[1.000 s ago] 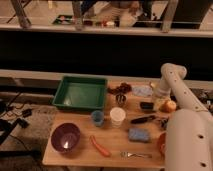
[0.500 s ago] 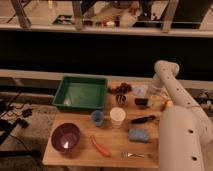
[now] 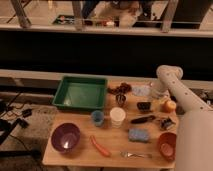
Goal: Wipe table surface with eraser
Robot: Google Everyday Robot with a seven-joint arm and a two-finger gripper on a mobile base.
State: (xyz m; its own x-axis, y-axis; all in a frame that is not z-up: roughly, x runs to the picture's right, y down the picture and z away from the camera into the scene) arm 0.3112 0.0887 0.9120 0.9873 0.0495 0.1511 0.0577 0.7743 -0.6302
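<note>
Black eraser (image 3: 144, 106), long axis level across frame, right of centre, held in clenched gripper (image 3: 154, 93) over tan table surface (image 3: 80, 131).

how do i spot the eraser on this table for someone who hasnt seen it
Start at the light tan wooden tabletop and go to its right half, past the green plastic tray. The eraser is the small flat black block held in the robot's gripper, which hangs at the far right edge. Unlike the blue rectangular sponge nearer the front, it is plain black.
</note>
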